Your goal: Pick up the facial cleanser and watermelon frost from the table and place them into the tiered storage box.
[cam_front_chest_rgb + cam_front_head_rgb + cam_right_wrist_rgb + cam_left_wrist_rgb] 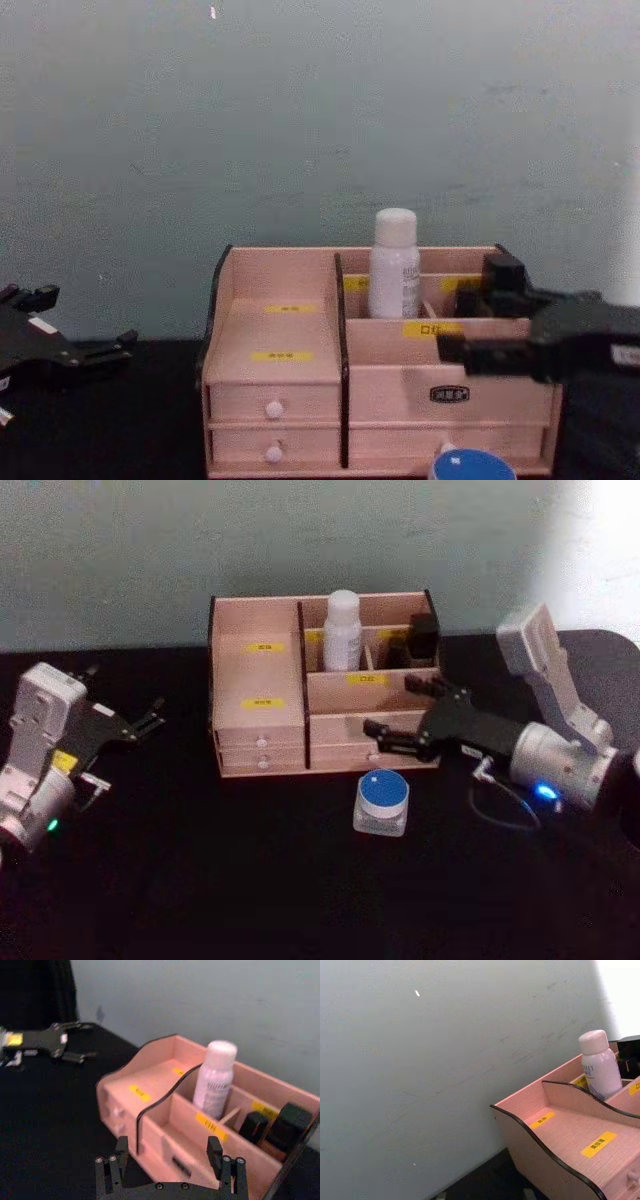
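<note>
Your right pincer (388, 705) gapes open at the tiered storage box (255, 680)'s front; the blue-lidded jar (382, 802) stands on the counter just before that front.

The light wooden tiered storage box (262, 735) shows matt grain with smooth dark edging; its yellow labels (263, 703) look papery. The white cylindrical bottle (342, 630) is smooth plastic. The small blue-lidded jar (381, 802) has a glossy clear body. The black tabletop (250, 880) is matt
</note>
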